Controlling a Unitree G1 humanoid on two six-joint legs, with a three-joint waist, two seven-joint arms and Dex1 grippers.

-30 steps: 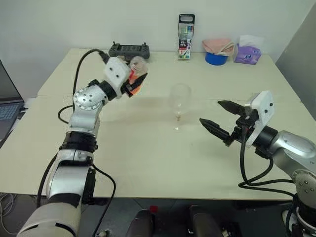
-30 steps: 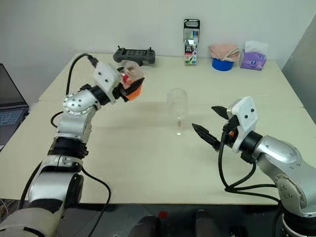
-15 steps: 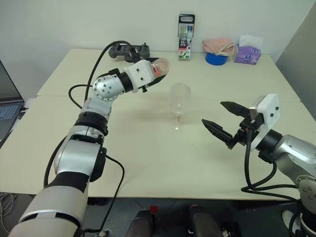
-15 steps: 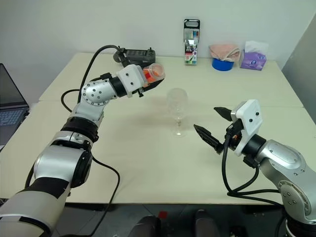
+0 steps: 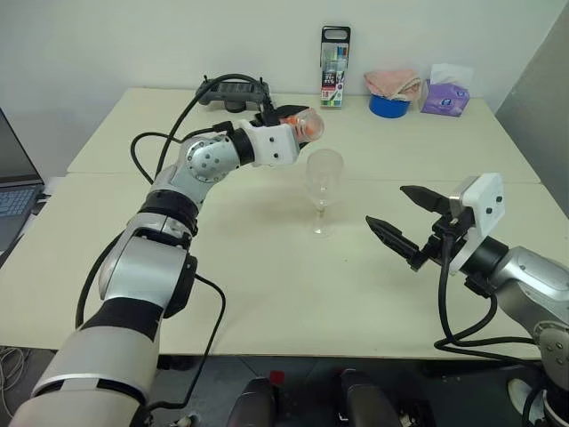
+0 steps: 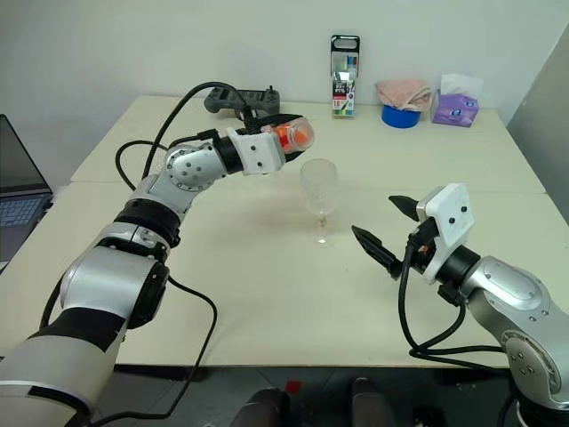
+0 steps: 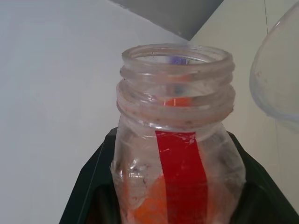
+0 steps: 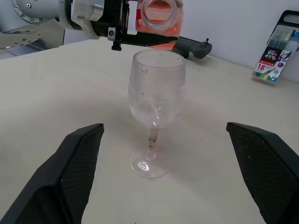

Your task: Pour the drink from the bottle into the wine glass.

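Observation:
My left gripper [image 5: 298, 127] is shut on the bottle [image 5: 305, 126], a small clear plastic bottle lying about level with its open, capless mouth [image 7: 176, 58] turned toward the wine glass. Orange drink [image 8: 158, 29] lies in the bottle's body, beside a red stripe label [image 7: 180, 177]. The wine glass [image 5: 324, 189] stands upright mid-table, clear, its rim just below and beside the bottle's mouth; I see no orange liquid in its bowl. My right gripper [image 5: 407, 224] hovers open to the right of the glass, black fingers [image 8: 77, 158] spread wide, holding nothing.
Along the table's far edge sit a black controller [image 5: 233, 91], a tall marker pack [image 5: 334, 66], a blue roll under a pink cloth [image 5: 391, 91] and a purple tissue pack [image 5: 445, 93]. A laptop [image 5: 11, 191] stands off the table's left side.
My left arm has swung the bottle to the right, from well left of the glass to just above its rim, and rolled it onto its side. The right gripper has stayed put.

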